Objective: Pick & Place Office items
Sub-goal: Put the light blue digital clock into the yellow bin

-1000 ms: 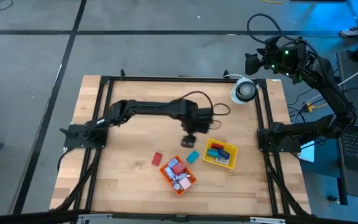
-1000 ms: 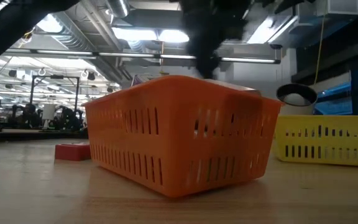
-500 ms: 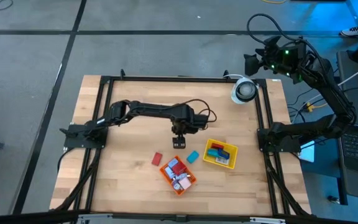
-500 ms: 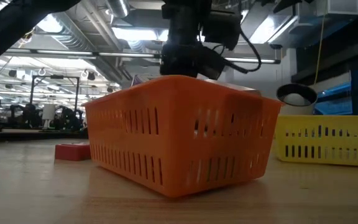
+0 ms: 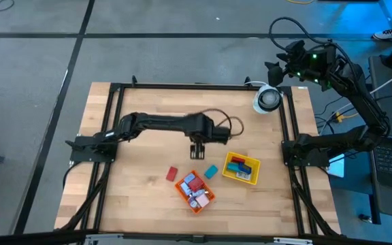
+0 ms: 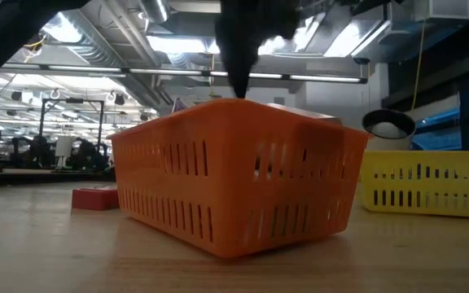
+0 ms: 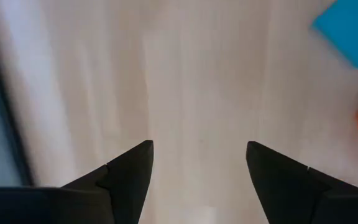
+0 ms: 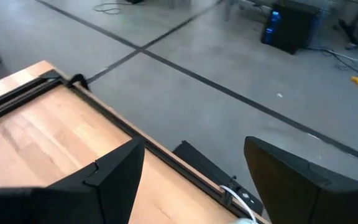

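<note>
Left gripper (image 5: 196, 152) over bare table (image 5: 148, 150), jaws released, empty. Items: red (image 5: 172, 174) and teal (image 5: 211, 171) loose on wood, others in orange tray (image 5: 182, 193) and yellow tray (image 5: 252, 178). Right gripper (image 8: 194, 180) parked off-table, jaws apart

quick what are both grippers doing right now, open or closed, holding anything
Left gripper: open, holding nothing, above bare table behind the orange tray.
Right gripper: open, holding nothing, raised beyond the table's far right corner.
</note>
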Motion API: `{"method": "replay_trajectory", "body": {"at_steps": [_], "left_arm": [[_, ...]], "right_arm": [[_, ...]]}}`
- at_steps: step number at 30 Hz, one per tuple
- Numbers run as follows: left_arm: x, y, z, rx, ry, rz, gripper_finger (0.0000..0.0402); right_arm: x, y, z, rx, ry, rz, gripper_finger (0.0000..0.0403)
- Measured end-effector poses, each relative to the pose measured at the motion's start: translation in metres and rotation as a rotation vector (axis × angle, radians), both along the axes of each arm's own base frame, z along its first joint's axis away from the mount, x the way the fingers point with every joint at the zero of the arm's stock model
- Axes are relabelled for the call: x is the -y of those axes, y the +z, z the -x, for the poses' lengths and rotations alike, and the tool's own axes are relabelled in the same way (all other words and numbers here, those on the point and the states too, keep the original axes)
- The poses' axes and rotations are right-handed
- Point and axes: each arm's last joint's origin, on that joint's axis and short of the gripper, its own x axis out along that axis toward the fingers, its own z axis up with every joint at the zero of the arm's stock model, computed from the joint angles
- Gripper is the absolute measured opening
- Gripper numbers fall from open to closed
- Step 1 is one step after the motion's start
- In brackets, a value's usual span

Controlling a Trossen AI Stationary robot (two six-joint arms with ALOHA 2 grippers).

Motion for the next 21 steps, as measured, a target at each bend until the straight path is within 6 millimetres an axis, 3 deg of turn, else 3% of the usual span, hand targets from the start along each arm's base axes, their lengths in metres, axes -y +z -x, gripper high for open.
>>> {"method": "replay_trajectory", "body": {"at_steps": [3,6,9,11,13,14,17,20,21], "left_arm": [[0.004,0.039,0.013,0.1,-0.14,-0.043,0.0253],[0.002,0.076,0.02,0.313,-0.122,-0.059,0.0253],[-0.009,0.133,0.017,0.781,-0.022,-0.054,0.0253],[-0.012,0.181,0.018,1.17,0.046,-0.12,0.0253],[-0.016,0.215,0.021,1.458,0.17,-0.241,0.0252],[-0.019,0.224,0.023,1.532,0.259,-0.325,0.0251],[-0.024,0.227,0.024,1.536,0.494,-0.571,0.0241],[0.004,0.234,0.027,1.517,0.779,-0.765,0.0231],[0.015,0.237,0.033,1.429,0.905,-0.828,0.0229]], "right_arm": [[0.0,0.002,-0.002,0.003,0.073,0.026,0.0284],[0.001,0.007,-0.004,0.022,0.103,0.075,0.0284],[0.002,0.011,-0.006,0.06,0.132,0.11,0.0284],[0.002,0.014,-0.007,0.083,0.148,0.131,0.0284],[0.002,0.016,-0.008,0.099,0.161,0.139,0.0284],[0.002,0.016,-0.008,0.102,0.162,0.141,0.0284],[0.002,0.016,-0.008,0.098,0.163,0.137,0.0284],[0.002,0.015,-0.008,0.096,0.163,0.135,0.0284],[0.002,0.015,-0.008,0.096,0.165,0.134,0.0284]]}}
